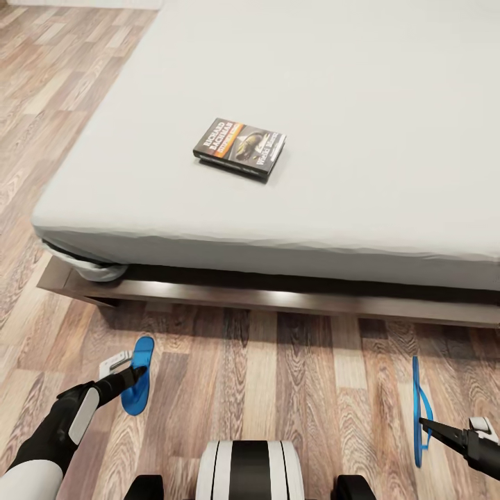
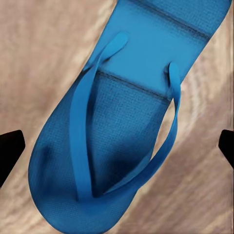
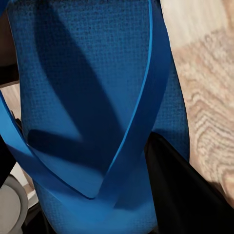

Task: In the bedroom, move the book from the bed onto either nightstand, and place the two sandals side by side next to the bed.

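The book [image 1: 239, 147], dark with an orange band, lies flat on the pale mattress of the bed [image 1: 361, 83], a little left of centre. One blue sandal [image 1: 137, 375] lies sole-down on the plank floor in front of the bed's left corner. My left gripper [image 1: 137, 376] hovers over it, open, its black fingertips [image 2: 9, 152] standing wide on either side of that sandal [image 2: 122, 126]. The other sandal [image 1: 418, 410] stands on edge at the right, with my right gripper [image 1: 426, 422] shut on it. In the right wrist view a black finger [image 3: 187, 195] presses against this sandal [image 3: 87, 87].
The bed's dark wooden frame [image 1: 278, 300] runs across the floor just beyond both sandals. Wood-plank floor [image 1: 278, 389] stretches between the two arms. My own base [image 1: 248, 472] sits at the near edge, midway between them.
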Controlling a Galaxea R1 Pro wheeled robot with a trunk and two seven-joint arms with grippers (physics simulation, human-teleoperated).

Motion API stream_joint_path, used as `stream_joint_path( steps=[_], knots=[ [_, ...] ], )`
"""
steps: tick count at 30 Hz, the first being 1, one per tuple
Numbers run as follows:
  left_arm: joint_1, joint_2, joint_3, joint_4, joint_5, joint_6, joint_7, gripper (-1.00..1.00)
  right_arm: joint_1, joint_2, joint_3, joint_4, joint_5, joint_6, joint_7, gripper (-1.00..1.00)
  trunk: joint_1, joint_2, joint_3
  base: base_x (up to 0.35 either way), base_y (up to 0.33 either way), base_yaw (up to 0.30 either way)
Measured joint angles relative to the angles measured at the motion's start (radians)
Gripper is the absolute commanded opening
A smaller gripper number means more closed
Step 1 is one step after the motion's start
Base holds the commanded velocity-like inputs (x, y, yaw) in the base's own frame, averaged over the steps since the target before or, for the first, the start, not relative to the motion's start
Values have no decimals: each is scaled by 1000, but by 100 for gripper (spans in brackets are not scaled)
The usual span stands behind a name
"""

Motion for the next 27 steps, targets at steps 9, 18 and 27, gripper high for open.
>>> stream_joint_path(
  steps=[9,18,27],
  knots=[
    [0,1,1,0,3,4,-5,100,0,0,0,0,1,0,-1,-100,-4,2,35,0,0,0],
    [4,6,10,0,5,10,-101,100,0,0,0,1,1,-3,-6,-100,-8,4,70,0,0,0],
    [21,151,133,75,0,117,-464,100,0,2,1,2,3,-10,-12,-100,-9,5,77,0,0,0]
  ],
)
